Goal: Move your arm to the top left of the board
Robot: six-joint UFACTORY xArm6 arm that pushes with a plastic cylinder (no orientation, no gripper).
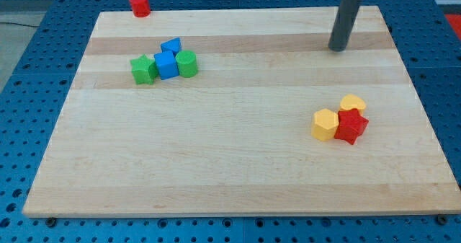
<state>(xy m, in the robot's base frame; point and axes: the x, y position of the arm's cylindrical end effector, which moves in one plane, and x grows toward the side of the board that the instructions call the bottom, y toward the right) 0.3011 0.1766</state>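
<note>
My tip (338,48) rests on the wooden board (230,156) near the view's top right, far right of the blue-green cluster and above the yellow-red cluster. A red cylinder (139,4) stands at the board's top left edge. Below it sit a blue triangular block (171,45), a blue cube (166,65), a green star-like block (144,70) and a green cylinder-like block (187,64), touching one another. At the right, a yellow hexagonal block (325,124), a yellow heart-like block (352,103) and a red star-like block (351,126) are bunched together.
The board lies on a blue perforated table (36,70). The rod (346,16) rises out of the view's top.
</note>
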